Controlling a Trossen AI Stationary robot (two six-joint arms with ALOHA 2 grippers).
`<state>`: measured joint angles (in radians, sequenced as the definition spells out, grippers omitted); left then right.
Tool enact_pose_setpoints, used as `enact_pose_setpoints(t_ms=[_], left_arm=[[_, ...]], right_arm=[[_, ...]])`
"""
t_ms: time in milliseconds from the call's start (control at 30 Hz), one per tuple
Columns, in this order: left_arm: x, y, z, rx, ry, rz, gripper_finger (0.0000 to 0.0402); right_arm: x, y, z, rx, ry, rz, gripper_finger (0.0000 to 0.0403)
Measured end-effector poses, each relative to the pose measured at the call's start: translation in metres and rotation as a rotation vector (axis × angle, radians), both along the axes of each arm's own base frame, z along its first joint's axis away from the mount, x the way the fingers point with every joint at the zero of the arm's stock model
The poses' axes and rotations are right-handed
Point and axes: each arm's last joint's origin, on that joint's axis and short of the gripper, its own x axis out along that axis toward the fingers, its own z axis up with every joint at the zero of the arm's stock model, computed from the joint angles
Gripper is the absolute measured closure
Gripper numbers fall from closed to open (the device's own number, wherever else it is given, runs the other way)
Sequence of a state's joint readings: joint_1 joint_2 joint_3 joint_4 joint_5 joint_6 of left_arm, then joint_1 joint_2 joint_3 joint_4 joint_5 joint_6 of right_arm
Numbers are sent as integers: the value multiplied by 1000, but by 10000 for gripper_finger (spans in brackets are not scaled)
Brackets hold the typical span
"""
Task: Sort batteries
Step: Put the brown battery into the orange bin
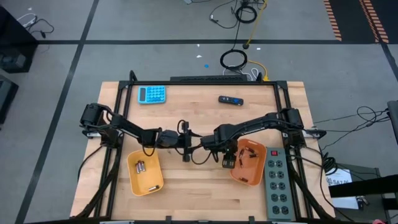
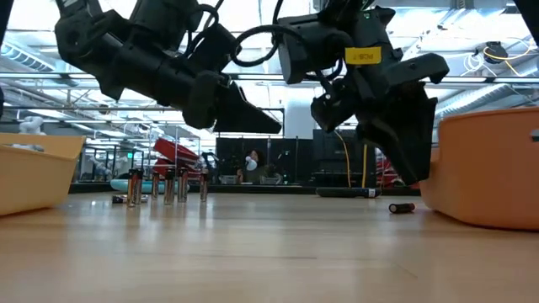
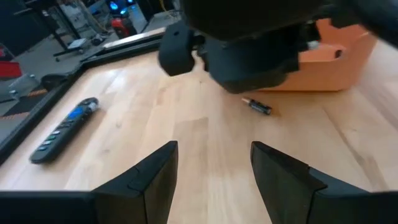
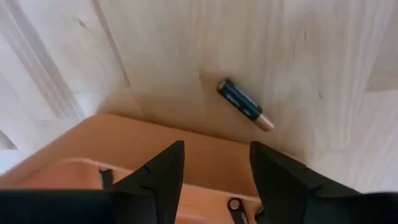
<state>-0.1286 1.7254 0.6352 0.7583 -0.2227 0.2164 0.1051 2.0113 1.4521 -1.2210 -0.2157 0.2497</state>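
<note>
The right gripper hangs with parted, empty fingers over the near rim of the orange plastic tray. Just outside it, a small dark cylindrical battery lies flat on bare pale wood, its long axis slanting away from the wall. The left gripper, half open, hovers over open table nearby.

No text can be read; the arm's yellow label is illegible.
</note>
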Motion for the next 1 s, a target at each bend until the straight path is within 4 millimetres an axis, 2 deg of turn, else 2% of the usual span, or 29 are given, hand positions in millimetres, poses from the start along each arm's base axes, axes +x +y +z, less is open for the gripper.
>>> enact_pose_setpoints(t_ms=[200, 333, 533, 833, 933, 1000], left_arm=[[0, 1, 1, 14, 6, 18, 189], [-1, 1, 0, 15, 7, 18, 189], [0, 1, 1, 16, 4, 18, 189], [-1, 2, 0, 24, 18, 34, 189], [-1, 2, -1, 29, 23, 40, 189], [-1, 2, -1, 37, 26, 38, 189]], right_arm=[[4, 1, 0, -29, -51, 37, 228], [7, 5, -12, -43, -34, 96, 228], [16, 11, -20, -101, -32, 183, 238], [18, 19, -40, -171, 24, 266, 239], [18, 19, -41, -174, 19, 279, 251], [18, 18, -41, -175, 15, 287, 274]])
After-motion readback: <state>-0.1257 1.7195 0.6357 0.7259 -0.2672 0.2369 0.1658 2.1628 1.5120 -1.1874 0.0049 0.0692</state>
